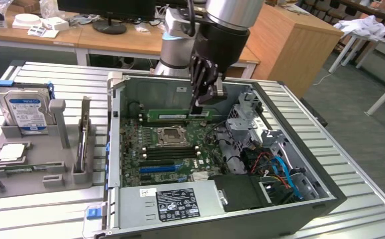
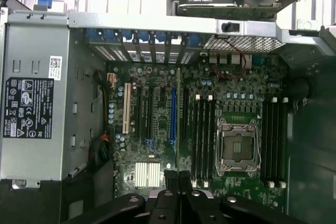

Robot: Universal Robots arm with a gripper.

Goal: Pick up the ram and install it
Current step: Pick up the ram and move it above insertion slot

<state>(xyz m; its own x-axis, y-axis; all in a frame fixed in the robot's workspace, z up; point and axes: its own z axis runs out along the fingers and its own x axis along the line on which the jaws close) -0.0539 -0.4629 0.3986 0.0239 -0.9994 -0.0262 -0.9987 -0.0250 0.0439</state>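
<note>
Green ram (image 1: 172, 115) is pinched in the jaws of the gripper (image 1: 198, 108). The jaws are almost fully closed, with the thin stick squeezed between them. They hold it close to one end, so most of the stick pokes out to one side. In the wrist view the ram (image 2: 178, 124) looks like a thin line running away from the gripper (image 2: 178, 196).

Right under the jaws is the motherboard (image 1: 146, 154), inside the open computer case (image 1: 115, 129). The long black memory slots (image 2: 202, 140) sit just beside the line of the stick, and the shiny CPU socket (image 2: 237, 148) is a bit further over. The ram seems to hang above the board and not to be pushed in yet. I cannot tell which slot it is over.

A little further from the jaws are blue and orange cables (image 1: 280, 172) and the grey power supply (image 1: 179, 203).

Well away from the jaws, outside the case, a grey tray (image 1: 37, 172) sits on the metal worktop (image 1: 40, 214) with a hard drive (image 1: 25, 107) standing in it.

I think the stick could tip, because it is held near one end. If it goes down crooked or just beside a slot, it could jam, bend, or scrape the board. A hard push could also make it slip in the jaws.
</note>
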